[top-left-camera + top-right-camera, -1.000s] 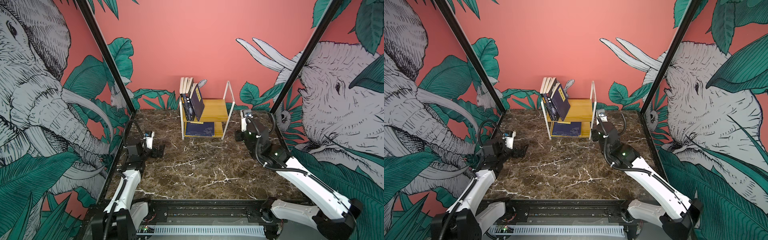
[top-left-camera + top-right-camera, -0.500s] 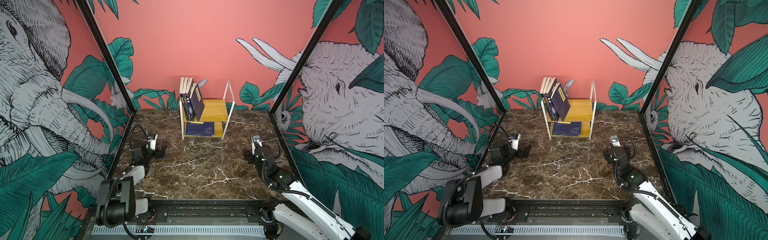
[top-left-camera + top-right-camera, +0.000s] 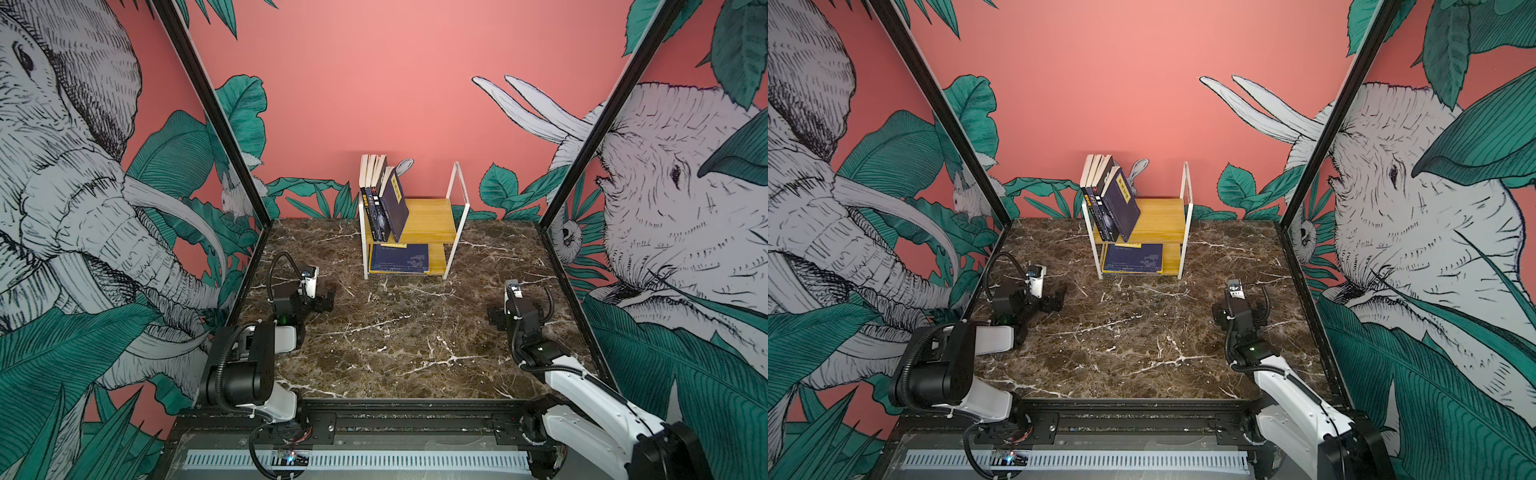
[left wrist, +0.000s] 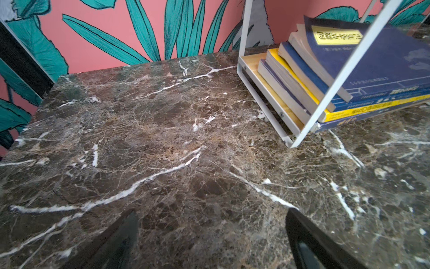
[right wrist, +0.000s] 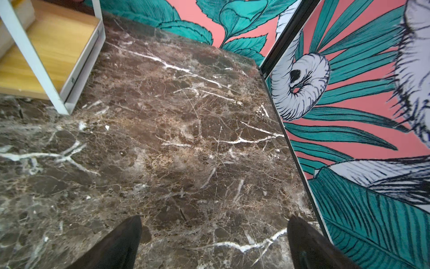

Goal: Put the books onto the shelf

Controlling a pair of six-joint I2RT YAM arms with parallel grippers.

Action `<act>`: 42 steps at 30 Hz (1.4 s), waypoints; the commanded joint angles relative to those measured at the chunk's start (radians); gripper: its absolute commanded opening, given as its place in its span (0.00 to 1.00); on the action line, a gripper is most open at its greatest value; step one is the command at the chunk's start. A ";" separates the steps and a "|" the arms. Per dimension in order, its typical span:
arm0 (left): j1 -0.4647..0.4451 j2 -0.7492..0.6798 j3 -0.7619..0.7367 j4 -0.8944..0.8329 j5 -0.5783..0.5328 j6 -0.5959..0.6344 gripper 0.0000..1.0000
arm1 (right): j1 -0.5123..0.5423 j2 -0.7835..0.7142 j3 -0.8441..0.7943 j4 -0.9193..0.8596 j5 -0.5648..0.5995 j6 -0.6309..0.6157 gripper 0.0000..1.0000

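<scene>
The shelf (image 3: 430,220) stands at the back of the marbled surface (image 3: 395,332), close to the pink wall (image 3: 415,83). On its upper board a row of books (image 3: 382,208) stands at the left end, the outermost navy one leaning on the rest. There are perhaps four or five, but the spines crowd too closely to count. A stack (image 4: 372,62) of more books lies flat on the lower board, a navy one with a yellow label on top. The left tool (image 4: 210,214) and the right tool (image 5: 214,219) sit low near opposite side edges, fingers spread wide, holding nothing, well apart from the shelf.
</scene>
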 commanded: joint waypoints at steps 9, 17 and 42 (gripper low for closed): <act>-0.035 0.036 -0.005 0.075 -0.219 -0.036 1.00 | -0.145 0.230 -0.050 0.503 -0.095 -0.006 0.99; -0.042 0.039 0.002 0.067 -0.234 -0.034 1.00 | -0.214 0.415 -0.027 0.704 -0.162 -0.051 0.99; -0.060 0.039 0.008 0.052 -0.273 -0.025 1.00 | -0.280 0.586 0.000 0.802 -0.175 0.018 0.99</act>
